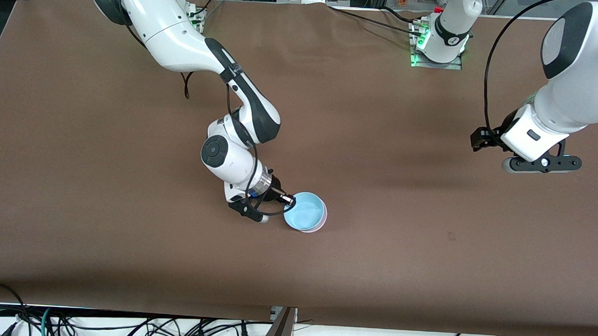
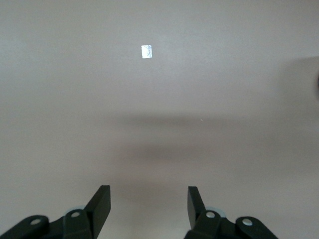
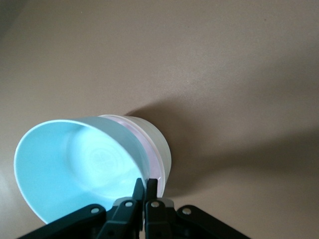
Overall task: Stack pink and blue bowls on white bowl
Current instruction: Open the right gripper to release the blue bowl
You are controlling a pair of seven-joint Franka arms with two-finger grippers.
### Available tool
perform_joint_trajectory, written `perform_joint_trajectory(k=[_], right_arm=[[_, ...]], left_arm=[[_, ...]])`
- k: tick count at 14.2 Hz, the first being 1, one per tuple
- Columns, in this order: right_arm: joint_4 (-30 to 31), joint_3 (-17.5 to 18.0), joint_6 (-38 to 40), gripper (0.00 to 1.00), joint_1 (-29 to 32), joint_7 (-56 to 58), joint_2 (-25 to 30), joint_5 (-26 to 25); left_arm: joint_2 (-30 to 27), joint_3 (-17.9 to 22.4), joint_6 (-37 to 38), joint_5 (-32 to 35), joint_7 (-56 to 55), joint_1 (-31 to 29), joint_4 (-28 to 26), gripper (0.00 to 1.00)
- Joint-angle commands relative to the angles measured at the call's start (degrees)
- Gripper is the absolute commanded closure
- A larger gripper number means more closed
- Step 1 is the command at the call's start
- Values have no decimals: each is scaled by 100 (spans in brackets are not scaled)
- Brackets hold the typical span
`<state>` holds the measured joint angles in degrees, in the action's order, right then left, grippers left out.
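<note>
The light blue bowl sits tilted in the stack near the table's middle. My right gripper is shut on its rim at the side toward the right arm's end. In the right wrist view the fingers pinch the blue bowl's wall. Under it a sliver of the pink bowl shows inside the white bowl. In the front view a pale pink edge shows under the blue bowl. My left gripper waits open and empty above bare table at the left arm's end.
The brown table spreads wide around the stack. A small white tag lies on the table under my left gripper. The arm bases stand along the edge farthest from the front camera. Cables hang below the nearest edge.
</note>
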<state>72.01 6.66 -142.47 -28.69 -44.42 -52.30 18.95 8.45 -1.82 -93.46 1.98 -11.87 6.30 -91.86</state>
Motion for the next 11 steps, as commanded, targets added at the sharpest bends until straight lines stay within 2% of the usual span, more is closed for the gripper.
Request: perform_joint_trajectory(k=[1,4,5,6,7,11], right_arm=[[-284,-24,-26,100,-66,-110,-201,-120],[-292,-24,-35,100,-66,-119,-210,-111],[-284,-24,-26,85,-75,-111,-219,-120],[-284,-24,-26,13,-75,-111,-237,-137],[-292,-24,0,0,-75,-111,-237,-224],[-301,-111,657,0,-22,-84,-114,-243]], left_arm=[[-212,-55,-120,83,159,-67,-235,28],[-212,-55,-129,83,159,-67,-235,26],[-204,-55,-129,83,159,-67,-235,25],[-204,-55,-129,83,159,-67,-235,24],[-195,-55,-137,83,159,-67,-227,23],[-151,-55,-260,74,159,-67,-209,16]])
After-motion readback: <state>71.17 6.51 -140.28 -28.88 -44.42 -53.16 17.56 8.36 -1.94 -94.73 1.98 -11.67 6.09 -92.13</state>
